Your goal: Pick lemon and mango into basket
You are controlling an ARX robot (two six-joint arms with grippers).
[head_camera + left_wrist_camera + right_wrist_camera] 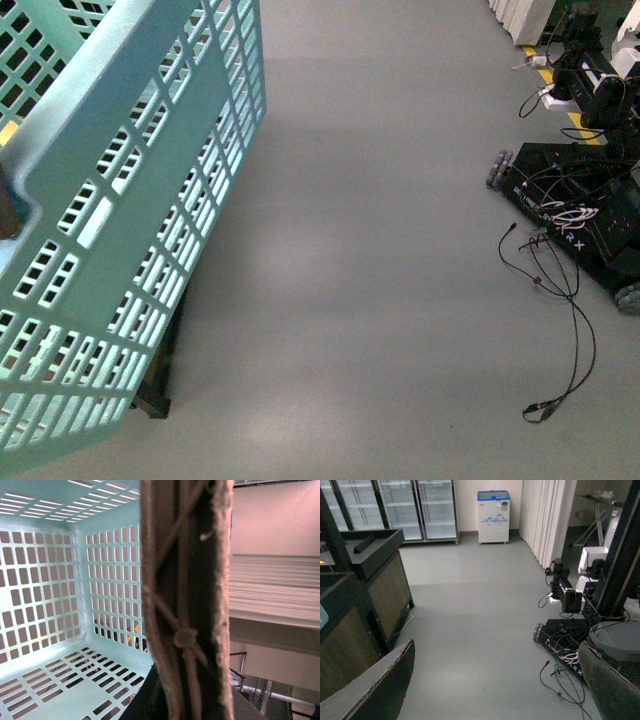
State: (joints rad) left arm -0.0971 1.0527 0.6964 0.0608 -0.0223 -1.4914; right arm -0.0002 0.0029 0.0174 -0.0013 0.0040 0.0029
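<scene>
The light aqua basket (130, 200) hangs tilted at the left of the front view, its slotted side wall facing me. In the left wrist view I look into its slotted interior (55, 605), where no fruit shows. The brown swing handle (185, 580) runs across that view very close up, and my left gripper (185, 702) is shut on it. My right gripper (492, 690) is open over bare floor, with nothing between its two dark fingers (375, 690). A bit of yellow fruit shows in the basket at the left edge of the front view.
A dark wheeled robot base (580, 200) with loose black cables (560, 300) sits on the grey floor at the right. A dark table leg (160, 380) stands below the basket. Dark cabinets (365, 595), glass-door fridges (395, 505) and a small white freezer (493, 516) stand farther off.
</scene>
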